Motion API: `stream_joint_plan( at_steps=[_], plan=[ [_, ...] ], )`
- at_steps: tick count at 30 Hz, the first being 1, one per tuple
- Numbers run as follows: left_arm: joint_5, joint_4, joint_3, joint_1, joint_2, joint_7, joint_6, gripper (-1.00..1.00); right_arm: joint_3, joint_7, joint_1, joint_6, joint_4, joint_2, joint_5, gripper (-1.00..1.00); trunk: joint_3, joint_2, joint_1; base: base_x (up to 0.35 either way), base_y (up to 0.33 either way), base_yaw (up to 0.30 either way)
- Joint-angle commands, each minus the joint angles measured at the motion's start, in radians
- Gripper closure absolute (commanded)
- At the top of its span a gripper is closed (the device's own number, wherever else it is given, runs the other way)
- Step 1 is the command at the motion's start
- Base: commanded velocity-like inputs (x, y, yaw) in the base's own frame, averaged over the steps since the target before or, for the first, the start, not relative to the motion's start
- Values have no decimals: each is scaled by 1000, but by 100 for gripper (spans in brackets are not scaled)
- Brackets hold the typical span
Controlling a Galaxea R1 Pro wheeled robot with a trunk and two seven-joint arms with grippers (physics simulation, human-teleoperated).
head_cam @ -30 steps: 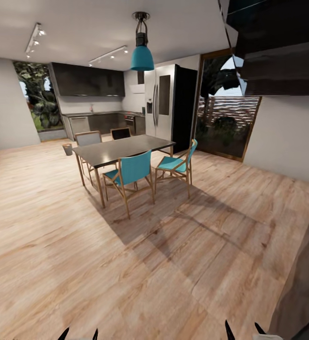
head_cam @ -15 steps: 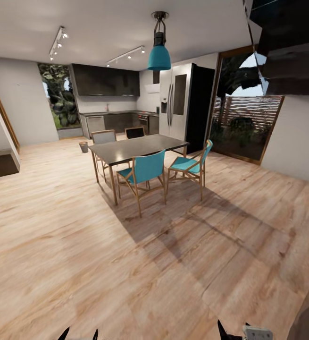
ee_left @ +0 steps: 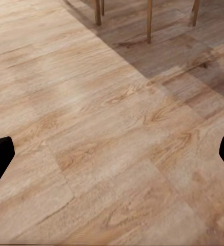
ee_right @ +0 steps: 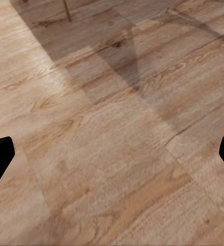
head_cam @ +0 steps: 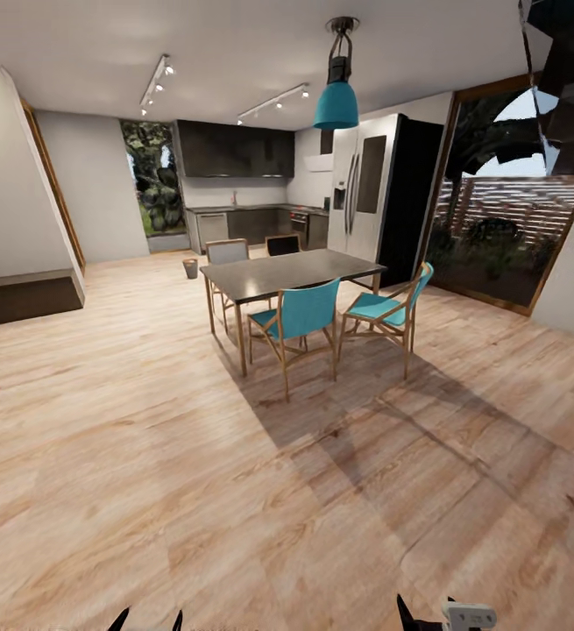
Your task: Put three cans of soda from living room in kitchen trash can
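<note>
The tash can [head_cam: 190,268] is a small grey bin on the pale wood floor far ahead, left of the dining table, in front of the kitchen [head_cam: 238,188] with its dark cabinets. The cans of soda are out of view. My left gripper [head_cam: 147,624] pokes in at the head view's lower edge, and the left wrist view shows it [ee_left: 112,159] open over bare floor. My right gripper [head_cam: 427,618] sits at the lower right; it [ee_right: 112,156] is open too, with only planks between its fingers.
A dark dining table [head_cam: 291,272] with teal chairs [head_cam: 300,320] stands ahead, under a teal pendant lamp [head_cam: 336,101]. A steel fridge [head_cam: 374,197] and glass doors [head_cam: 506,237] are on the right. A white wall [head_cam: 10,184] with a dark ledge is at left. Open floor lies left of the table.
The camera has turned left: table, fridge and bin sit further right in the picture, and the left wall has come into view. Both grippers hold the same open pose.
</note>
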Motion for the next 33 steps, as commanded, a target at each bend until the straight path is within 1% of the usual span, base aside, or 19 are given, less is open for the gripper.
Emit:
stream_joint_plan(
  at_steps=[1, 11, 27, 33],
  plan=[
    [0, 0, 0, 0, 0, 0, 0, -100, 0, 0, 0, 0, 0, 0, 0, -100, -1, 0, 0, 0, 0, 164],
    [0, 0, 0, 0, -1, 0, 0, -100, 2, 0, 0, -2, 2, 0, 0, -100, -4, 0, 0, 0, 0, 81],
    [0, 0, 0, 0, -1, 1, 0, -100, 1, -1, 0, -2, 9, -2, 0, -100, -15, 0, 0, 0, 0, 213],
    [0, 0, 0, 0, -1, 1, 0, -100, 11, -1, 0, -3, 10, -3, 1, -100, -17, 0, 0, 0, 0, 121]
  ],
)
